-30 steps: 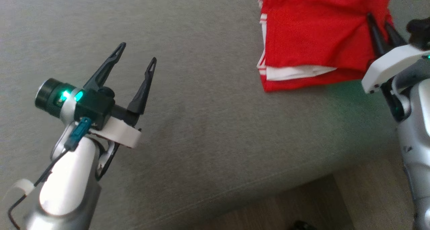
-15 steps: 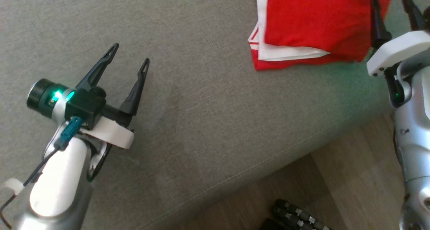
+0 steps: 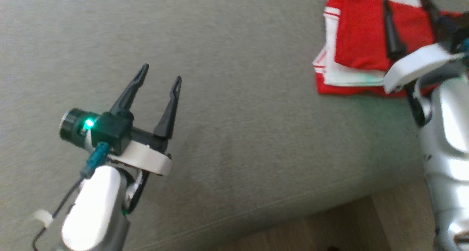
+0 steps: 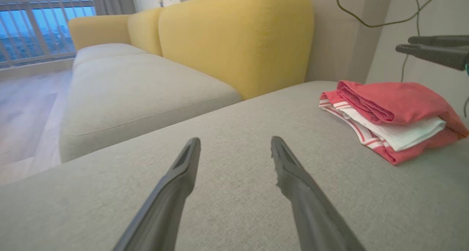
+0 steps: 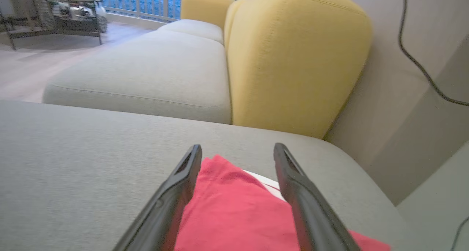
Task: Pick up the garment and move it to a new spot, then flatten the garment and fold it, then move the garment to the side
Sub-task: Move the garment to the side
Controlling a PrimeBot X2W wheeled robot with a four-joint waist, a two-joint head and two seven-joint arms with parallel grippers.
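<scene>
Where right end effector (image 5: 237, 147) hovers, folded garment (image 5: 234, 210) below

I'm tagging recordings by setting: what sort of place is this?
Probably a home living room: a grey sofa with yellow back cushions, a wooden floor, and a tall window with a railing outside.

Looks steeply down from the head onto the grey seat (image 3: 234, 42), fairly near. Skims low and close over that seat from each wrist, facing the yellow backrest (image 4: 234, 34). Shares the red garment (image 3: 359, 42) across all three.
</scene>
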